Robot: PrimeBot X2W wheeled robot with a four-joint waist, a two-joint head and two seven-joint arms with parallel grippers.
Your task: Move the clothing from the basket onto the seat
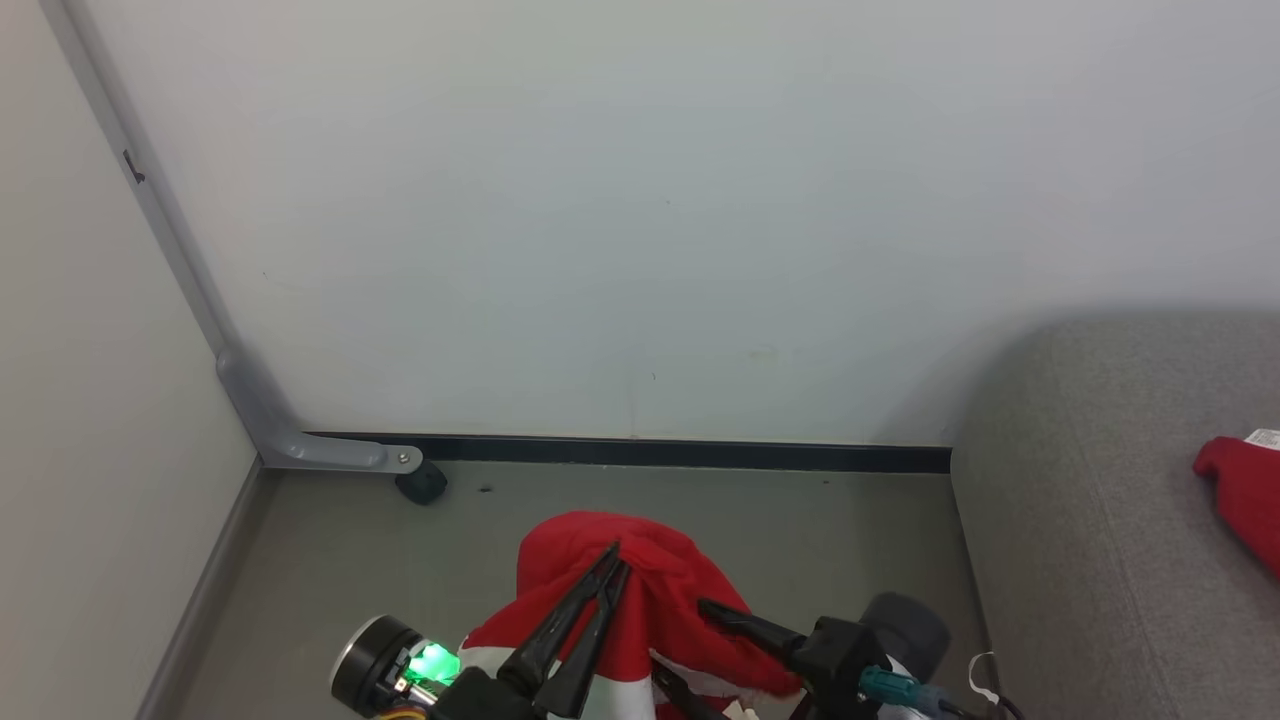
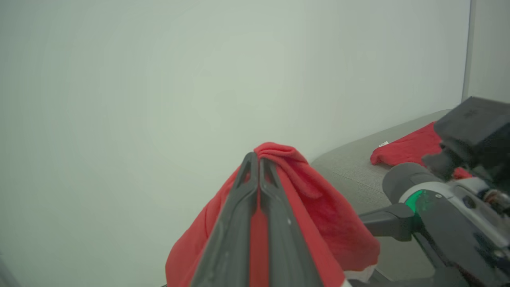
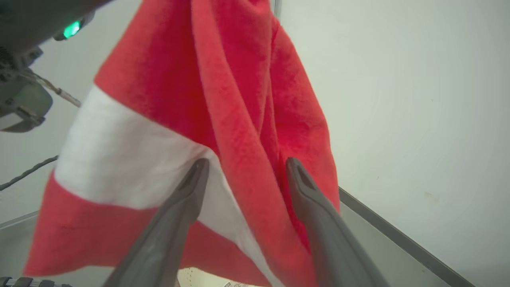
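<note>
A: Scene, big to small?

B: Pale wall [image 1: 640,200] takes the upper two thirds of the head view. Grey floor [image 1: 800,520] sits below it, with a dark baseboard [image 1: 680,453] along the join. The seat [image 1: 1080,520] is a grey cushion at the right edge, mid to lower frame.

A: Clothing?

B: Two pieces. A red garment [image 1: 650,580] with a white band hangs at bottom centre of the head view, off the floor and left of the seat. In the right wrist view it [image 3: 239,99] drapes from the top edge down across centre. A second red garment [image 1: 1245,500] lies on the seat at the far right edge. It also shows upper right in the left wrist view [image 2: 406,149].

A: Left gripper?

B: The left gripper [image 1: 612,562] has its fingers pressed together, pinching the red garment's top fold. The left wrist view [image 2: 258,159] shows only a thin strip of red between them.

A: Right gripper?

B: The right gripper [image 3: 247,161] has its fingers spread wide. A hanging fold of the red garment lies between them, not clamped. It sits at the bottom of the head view [image 1: 680,640], right of the left one.

A: Small stuff?

B: A grey bracket [image 1: 300,440] at the wall corner, left of centre, with a black caster [image 1: 422,484] at its end. A white tag [image 1: 1263,438] at the second red garment's top edge.
</note>
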